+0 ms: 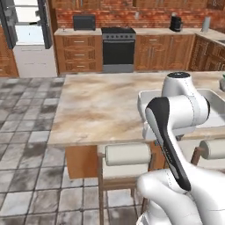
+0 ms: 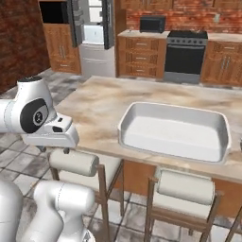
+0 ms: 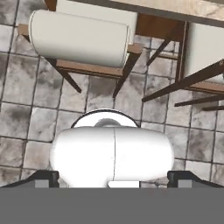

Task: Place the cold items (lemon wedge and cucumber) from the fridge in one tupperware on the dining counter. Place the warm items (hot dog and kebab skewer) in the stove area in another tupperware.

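A wide shallow white tupperware (image 2: 175,130) lies empty on the beige marbled dining counter (image 2: 99,106), near its front edge; the arm partly covers the tupperware (image 1: 217,107) in the left base view. My gripper (image 2: 53,147) hangs off the counter's front left corner, pointing down at the floor. Its fingertips (image 3: 41,179) stand far apart, open, with nothing between them. The fridge (image 2: 93,28) stands at the back with its doors open. The black stove (image 2: 186,49) sits between wooden cabinets on the back wall. The lemon wedge, cucumber, hot dog and kebab skewer are hidden from here.
Padded stools (image 2: 73,163) (image 2: 186,186) stand along the counter's near side, one (image 3: 78,37) right below the hand. A black microwave (image 2: 152,23) sits on the wall counter. Grey tiled floor (image 1: 26,132) lies open to the left of the counter.
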Motion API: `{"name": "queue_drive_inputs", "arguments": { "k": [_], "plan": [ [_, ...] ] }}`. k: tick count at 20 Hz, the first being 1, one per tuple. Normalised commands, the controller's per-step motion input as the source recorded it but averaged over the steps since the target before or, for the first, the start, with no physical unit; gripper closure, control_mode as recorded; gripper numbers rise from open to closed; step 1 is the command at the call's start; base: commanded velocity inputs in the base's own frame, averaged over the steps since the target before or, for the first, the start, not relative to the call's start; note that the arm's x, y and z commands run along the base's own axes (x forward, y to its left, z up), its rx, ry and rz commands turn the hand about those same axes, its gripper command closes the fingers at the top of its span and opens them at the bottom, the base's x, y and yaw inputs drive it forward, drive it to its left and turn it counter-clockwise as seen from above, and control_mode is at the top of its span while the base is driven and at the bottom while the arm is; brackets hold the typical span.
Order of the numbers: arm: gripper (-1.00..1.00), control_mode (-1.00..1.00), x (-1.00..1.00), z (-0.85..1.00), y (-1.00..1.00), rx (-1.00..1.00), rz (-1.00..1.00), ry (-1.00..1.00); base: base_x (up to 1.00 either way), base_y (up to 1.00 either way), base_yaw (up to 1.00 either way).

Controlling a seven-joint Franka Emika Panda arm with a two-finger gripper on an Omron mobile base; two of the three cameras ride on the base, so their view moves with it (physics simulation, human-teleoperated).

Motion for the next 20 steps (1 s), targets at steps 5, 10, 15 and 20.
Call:
{"name": "queue_drive_inputs", "arguments": {
  "k": [5,10,15,20],
  "plan": [
    [-1.0,1.0,0.0,0.0,0.0,0.0,0.0,0.0,-0.02,1.0,0.25],
    [-1.0,1.0,0.0,0.0,0.0,0.0,0.0,0.0,0.0,1.0,0.15],
    [-1.0,1.0,0.0,0.0,0.0,0.0,0.0,0.0,0.0,1.0,0.07],
    [-1.0,1.0,0.0,0.0,0.0,0.0,0.0,0.0,0.02,1.0,0.02]
  ]
}}
